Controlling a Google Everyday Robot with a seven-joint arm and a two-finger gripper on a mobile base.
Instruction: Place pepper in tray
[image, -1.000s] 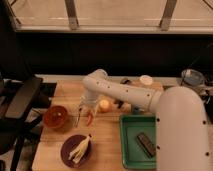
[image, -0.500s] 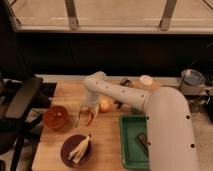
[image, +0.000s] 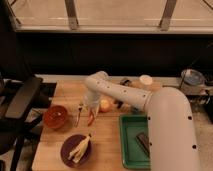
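Note:
The pepper (image: 91, 118) is a slim red-orange chili lying on the wooden table, just right of a fork (image: 79, 115). My gripper (image: 90, 109) hangs straight down right over the pepper's upper end, at the table's left middle. The green tray (image: 131, 144) lies at the front right of the table and holds a dark flat object (image: 143, 142). The white arm runs from the lower right across the tray's far side to the gripper.
An orange-red bowl (image: 55, 116) stands left of the fork. A dark purple plate (image: 76, 150) with a pale banana peel sits at the front. A round orange-yellow fruit (image: 105, 105) lies right of the gripper. A white cup (image: 145, 80) stands at the back.
The arm's near link has stayed about where it was. The gripper has stayed over the pepper and sits slightly lower.

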